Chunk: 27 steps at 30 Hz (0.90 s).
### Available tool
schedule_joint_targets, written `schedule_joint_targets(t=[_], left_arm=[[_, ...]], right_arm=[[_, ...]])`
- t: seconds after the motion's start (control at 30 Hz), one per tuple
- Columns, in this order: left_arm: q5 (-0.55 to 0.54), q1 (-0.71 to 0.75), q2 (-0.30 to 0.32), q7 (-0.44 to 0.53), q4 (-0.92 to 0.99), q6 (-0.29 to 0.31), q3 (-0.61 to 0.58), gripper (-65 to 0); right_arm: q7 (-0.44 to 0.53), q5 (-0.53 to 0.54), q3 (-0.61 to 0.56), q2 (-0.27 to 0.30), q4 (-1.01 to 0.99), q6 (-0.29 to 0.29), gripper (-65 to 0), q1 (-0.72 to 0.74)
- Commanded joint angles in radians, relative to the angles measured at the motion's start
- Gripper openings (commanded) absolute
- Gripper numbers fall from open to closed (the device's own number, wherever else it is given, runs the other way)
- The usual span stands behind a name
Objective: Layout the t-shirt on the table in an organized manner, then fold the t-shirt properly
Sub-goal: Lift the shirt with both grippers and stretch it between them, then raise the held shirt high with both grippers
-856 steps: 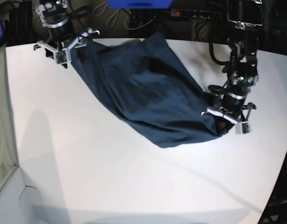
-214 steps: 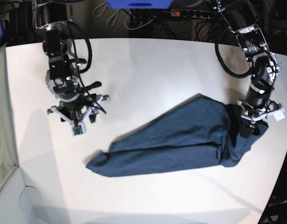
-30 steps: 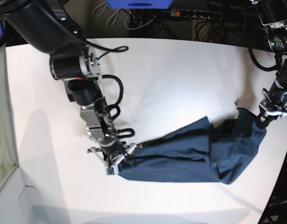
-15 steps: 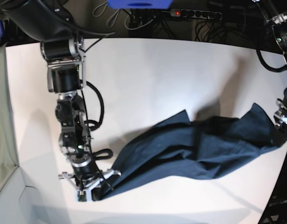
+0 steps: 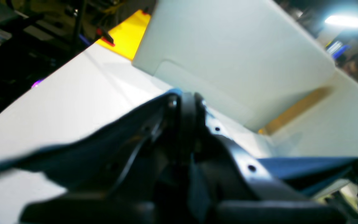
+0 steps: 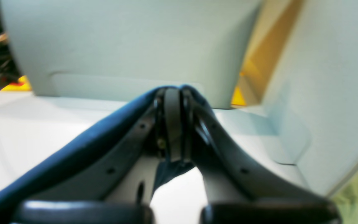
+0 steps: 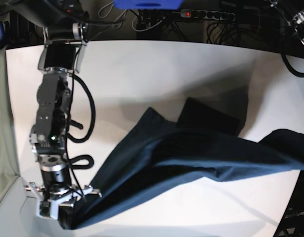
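**Two Closed Grippers, One Shirt Stretched Between Them**

Both grippers are pinched tight on cloth. In the base view the right gripper sits at about 7 o'clock on the table, jaws closed on one end of the t-shirt. From there the dark navy cloth runs up and across toward 3 o'clock, where it leaves the frame at the right edge; the left gripper is outside that view.

The right wrist view shows the right gripper's fingertips pressed together, with navy fabric draped over the tips and trailing off toward 8 o'clock. The left wrist view shows the left gripper likewise clamped on a fold of the shirt, cloth spreading to 8 o'clock and again at 4 o'clock; this picture is blurred.

The shirt hangs as a long, sagging band, partly lifted off the white surface, casting a dark shadow near the table's centre. A folded flap rises at roughly 12 o'clock of the cloth.

Beyond the far table edge lie a power strip with a red light, tangled cables, and a blue object. The right arm stands along the table's 9 o'clock side.
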<state>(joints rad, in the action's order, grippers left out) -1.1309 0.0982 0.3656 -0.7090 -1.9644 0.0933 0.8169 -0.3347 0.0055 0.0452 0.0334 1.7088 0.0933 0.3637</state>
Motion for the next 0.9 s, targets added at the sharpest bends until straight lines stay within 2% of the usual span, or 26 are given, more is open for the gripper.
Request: schedule_joint_targets(t=[0.0,0.23,0.4,0.43,0.53,0.63,0.77,0.87], left_arm=[[-0.048,-0.033,0.02,0.021,-0.014,0.0,0.015,-64.8],[-0.047,-0.11,0.017,0.019,0.119,-0.002,-0.017,-64.8],[-0.047,-0.173,0.019,0.019,0.371,-0.002,-0.093,-64.8],[-0.047,-0.174,0.019,0.019,0.414,-0.002,-0.098,-64.8],[-0.047,-0.176,0.022,0.027,0.486,-0.002,-0.1,-64.8],[-0.047,-0.186,0.025,0.027,0.527,-0.002,-0.1,-64.8],[-0.047,-0.191,0.025,0.027,0.537,-0.002,-0.095,-64.8],[-0.045,-0.193,0.025,0.028,0.531,-0.002,-0.097,-64.8]], right_arm=[[0.03,0.0,0.015,0.003,0.018,0.001,-65.0,0.045],[0.036,0.0,0.043,0.001,-0.186,-0.002,-65.0,0.14],[0.038,0.0,0.04,0.003,-0.511,0.0,-64.9,0.263],[0.038,0.0,0.04,0.003,-0.571,-0.002,-63.2,0.283],[0.038,0.0,0.041,0.01,-0.718,-0.002,-53.9,0.332],[0.039,0.0,0.037,0.009,-0.827,-0.004,-41.0,0.367],[0.036,0.0,0.035,-0.002,-0.784,0.0,-23.4,0.323],[0.027,0.0,0.035,-0.01,-0.605,0.001,-16.6,0.217]])
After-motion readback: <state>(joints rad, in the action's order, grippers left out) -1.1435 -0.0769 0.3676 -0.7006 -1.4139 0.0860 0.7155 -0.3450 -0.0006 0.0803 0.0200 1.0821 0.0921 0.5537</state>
